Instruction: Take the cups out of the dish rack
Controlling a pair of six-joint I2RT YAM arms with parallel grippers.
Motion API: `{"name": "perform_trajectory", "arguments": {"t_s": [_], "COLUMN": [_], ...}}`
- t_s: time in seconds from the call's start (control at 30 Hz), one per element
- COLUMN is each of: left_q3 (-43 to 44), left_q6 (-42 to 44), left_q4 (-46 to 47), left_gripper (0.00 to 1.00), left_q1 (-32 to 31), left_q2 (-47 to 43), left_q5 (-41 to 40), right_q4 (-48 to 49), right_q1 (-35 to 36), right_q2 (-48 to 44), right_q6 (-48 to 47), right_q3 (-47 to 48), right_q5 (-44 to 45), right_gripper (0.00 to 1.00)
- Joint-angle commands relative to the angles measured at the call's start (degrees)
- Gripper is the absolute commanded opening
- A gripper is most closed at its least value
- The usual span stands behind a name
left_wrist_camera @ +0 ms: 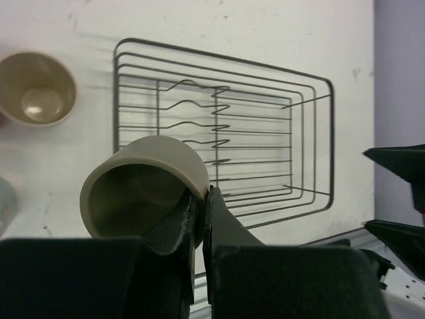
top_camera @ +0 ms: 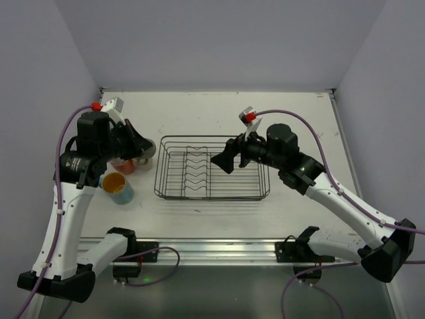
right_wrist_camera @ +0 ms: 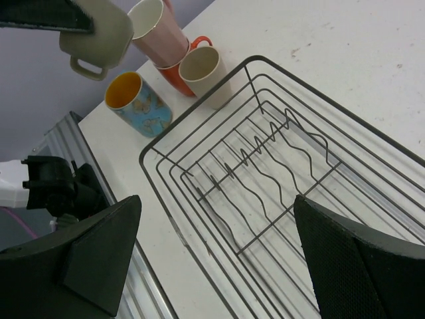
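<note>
Left tool point(left_wrist_camera: 201, 199) clenched on rim of olive-grey mug point(left_wrist_camera: 143, 183); mug aloft, tilted, left of dish rack point(top_camera: 212, 197). Right tool point(top_camera: 224, 162) released, jaws wide, over rack's right half. Light blue mug point(right_wrist_camera: 138, 103), orange mug point(right_wrist_camera: 182, 70), pink mug point(right_wrist_camera: 156, 30), beige mug point(right_wrist_camera: 204, 74) clustered on surface point(top_camera: 199, 106) beside rack's left end.

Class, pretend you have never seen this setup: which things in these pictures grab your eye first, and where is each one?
The black wire dish rack sits mid-table with no cups in it, the open right gripper hanging over its right half. Left of it, the left gripper pinches the wall of an olive-grey mug over four others: a pink mug, an orange mug, a beige mug and a blue-patterned mug.
</note>
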Motion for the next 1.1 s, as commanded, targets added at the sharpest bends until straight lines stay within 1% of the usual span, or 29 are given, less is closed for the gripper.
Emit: {"name": "perform_trajectory", "arguments": {"t_s": [0.0, 0.13, 0.23, 0.27, 0.3, 0.6, 1.07], "left_q3": [-1.0, -4.2, -6.6, -7.1, -8.3, -16.4, -21.2], "left_q6": [4.1, 4.2, 4.2, 4.2, 4.2, 4.1, 4.8], "left_q4": [-7.3, -8.6, -9.4, -9.5, -9.5, -5.1, 0.4], "left_gripper": [0.00, 0.00, 0.00, 0.00, 0.00, 0.00, 0.00], "left_q1": [0.4, 0.4, 0.4, 0.4, 0.4, 0.3, -0.1], "left_q2": [-2.3, -3.7, -3.7, -3.7, -3.6, -2.6, 0.9], "left_q5": [-8.1, -10.8, -15.0, -17.9, -18.4, -18.8, -20.0], "right_q4": [0.4, 0.4, 0.3, 0.3, 0.3, 0.1, 0.2], "right_q1": [-0.1, -0.2, -0.2, -0.1, -0.1, -0.2, -0.2], "right_q2": [-0.4, -0.2, -0.4, -0.7, -0.8, -0.6, -0.5], "right_q6": [-0.8, -0.5, -0.4, -0.4, -0.4, -0.2, 0.0], "right_q3": [0.4, 0.0, -0.7, -1.0, -1.2, -2.1, -3.3], "right_q5": [0.7, 0.3, 0.4, 0.5, 0.5, 0.6, 0.1], "right_gripper": [0.99, 0.99, 0.99, 0.99, 0.99, 0.99, 0.99]}}
